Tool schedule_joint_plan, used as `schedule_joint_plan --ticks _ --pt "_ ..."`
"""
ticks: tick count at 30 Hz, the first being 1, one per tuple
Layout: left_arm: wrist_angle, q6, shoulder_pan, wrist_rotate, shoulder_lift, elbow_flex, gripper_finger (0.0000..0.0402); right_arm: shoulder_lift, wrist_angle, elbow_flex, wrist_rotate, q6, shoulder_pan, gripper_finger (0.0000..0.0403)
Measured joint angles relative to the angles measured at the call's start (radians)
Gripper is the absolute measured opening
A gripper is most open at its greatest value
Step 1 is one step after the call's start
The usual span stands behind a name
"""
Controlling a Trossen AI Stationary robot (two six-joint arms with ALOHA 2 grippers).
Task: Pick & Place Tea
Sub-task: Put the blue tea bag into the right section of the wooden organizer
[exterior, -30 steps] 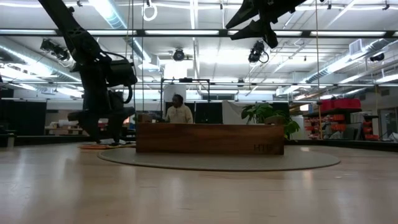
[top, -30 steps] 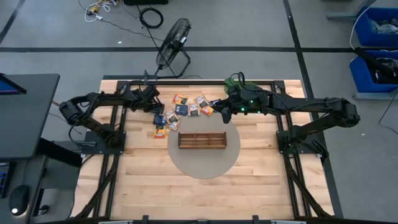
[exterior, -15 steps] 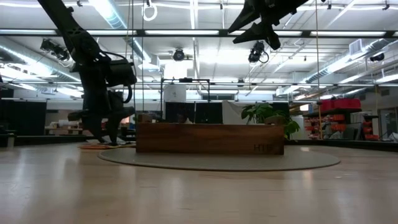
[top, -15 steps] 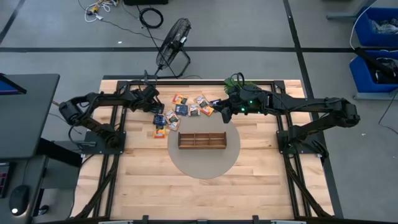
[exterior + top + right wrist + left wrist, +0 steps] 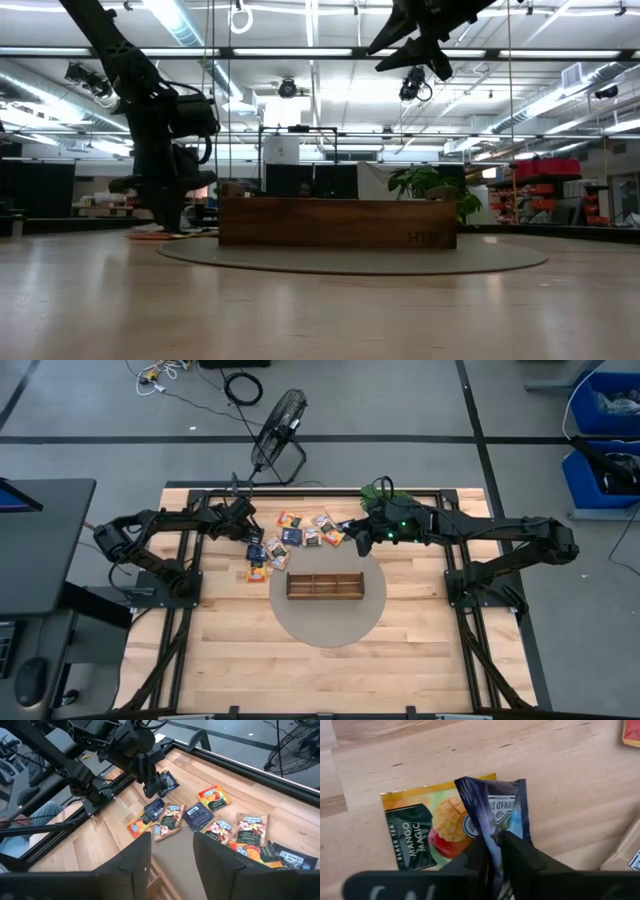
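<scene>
Left gripper (image 5: 492, 851) clamped on a small blue square tea packet (image 5: 500, 812), pinched between both dark fingers, edge crumpled. Directly under it, flat on the wooden table (image 5: 420, 750), an orange mango tea packet (image 5: 422, 832). Other loose tea packets (image 5: 305, 532) scattered beyond the long brown wooden tray (image 5: 324, 585). Right gripper (image 5: 171, 852) held above those packets, fingers spread apart, nothing between them.

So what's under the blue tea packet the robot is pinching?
A Mango Magic packet lies on the wooden table under the blue packet pinched by the left gripper. Its right edge is covered.
</scene>
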Motion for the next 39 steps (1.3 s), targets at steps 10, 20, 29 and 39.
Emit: schedule_joint_plan --ticks 10,20,29,39 --pt "-0.008 0.029 -0.025 0.056 -0.065 -0.001 0.0013 0.0 0.0 0.0 0.0 0.0 0.0 0.0155" --pt "0.008 0.011 -0.115 0.13 -0.291 -0.001 0.0009 0.0 0.051 0.0 -0.005 0.059 0.0 0.0155" --pt "0.163 -0.022 -0.267 0.121 -0.498 0.0 0.0007 0.029 0.172 0.0 0.0 0.105 -0.019 0.0155" --pt "0.267 -0.07 -0.388 0.124 -0.599 0.001 0.0007 0.118 0.477 0.0 -0.001 0.255 -0.021 0.0155"
